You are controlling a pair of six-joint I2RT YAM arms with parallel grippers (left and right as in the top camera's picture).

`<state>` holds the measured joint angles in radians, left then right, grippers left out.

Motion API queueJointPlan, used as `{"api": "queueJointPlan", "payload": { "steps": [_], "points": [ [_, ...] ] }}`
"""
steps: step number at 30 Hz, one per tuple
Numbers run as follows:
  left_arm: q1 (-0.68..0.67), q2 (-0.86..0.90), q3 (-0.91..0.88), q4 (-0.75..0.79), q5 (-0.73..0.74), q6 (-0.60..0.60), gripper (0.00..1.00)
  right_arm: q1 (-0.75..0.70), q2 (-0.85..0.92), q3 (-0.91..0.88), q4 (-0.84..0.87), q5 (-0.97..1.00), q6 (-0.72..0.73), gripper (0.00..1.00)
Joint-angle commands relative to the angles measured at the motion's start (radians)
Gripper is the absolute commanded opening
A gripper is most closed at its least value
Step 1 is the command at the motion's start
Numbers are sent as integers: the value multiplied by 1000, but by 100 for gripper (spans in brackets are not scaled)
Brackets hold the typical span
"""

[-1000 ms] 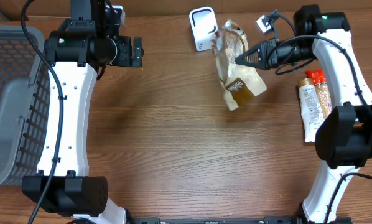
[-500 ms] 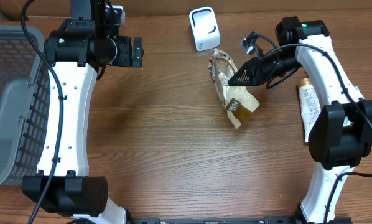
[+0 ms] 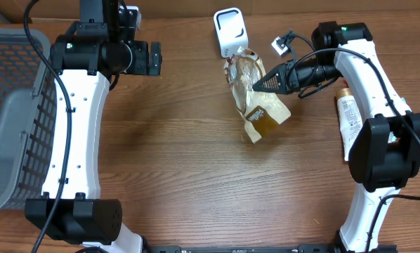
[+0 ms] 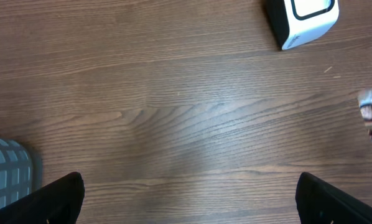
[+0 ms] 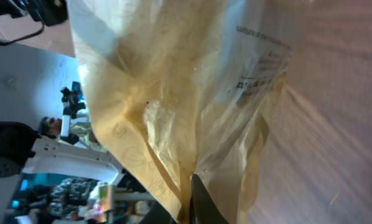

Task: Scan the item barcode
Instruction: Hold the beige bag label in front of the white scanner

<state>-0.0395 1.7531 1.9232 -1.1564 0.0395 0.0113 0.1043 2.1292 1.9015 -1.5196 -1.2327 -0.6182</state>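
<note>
The right fingers [image 3: 260, 83] are pinched shut on the upper edge of a crinkled snack bag [image 3: 256, 105], gripping it from the side away from the basket. The bag sits just in front of the scanner [image 3: 229, 31], its top corner nearly meeting the scanner's front edge and its body hanging down and slightly to the right of it. It is clear and tan plastic with a brown label near its lower end. Whether its lower end touches the bench [image 3: 182, 169] or hangs above it I cannot tell. In the right wrist view the bag [image 5: 173, 93] fills most of the frame, with small printed text on it too blurred to read, and two dark fingers show at the bottom edge against the plastic.

The left fingers [image 3: 155, 58] are spread wide and hold nothing, hovering well to the left of the scanner. In the left wrist view the scanner [image 4: 301, 18] appears at the top right corner and bare wood lies below.

A grey basket [image 3: 13, 119] stands far to the left of the scanner. Two bottles [image 3: 349, 116] lie side by side well to the right of the scanner, partly hidden by the right arm
</note>
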Motion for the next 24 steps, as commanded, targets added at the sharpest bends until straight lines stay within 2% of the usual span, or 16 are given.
{"api": "queueJointPlan", "payload": {
  "steps": [1,3,5,11,14,18,22,24],
  "points": [
    [-7,-14,12,1,-6,19,100,-8,-40,-2,105,-42,92,4],
    [-7,-14,12,1,-6,19,100,3,-40,2,257,104,304,4],
    [-7,-14,12,1,-6,19,100,28,-40,23,357,314,449,4],
    [-6,-14,12,1,-6,19,99,132,-40,140,486,803,562,4],
    [-7,-14,12,1,-6,19,99,180,-40,159,556,1033,557,4],
    [-7,-14,12,1,-6,19,100,252,-27,158,650,1279,419,4],
    [-6,-14,12,1,-6,19,100,301,14,158,764,1459,298,4],
    [-7,-14,12,1,-6,19,100,318,38,158,819,1472,264,4]
  ]
}}
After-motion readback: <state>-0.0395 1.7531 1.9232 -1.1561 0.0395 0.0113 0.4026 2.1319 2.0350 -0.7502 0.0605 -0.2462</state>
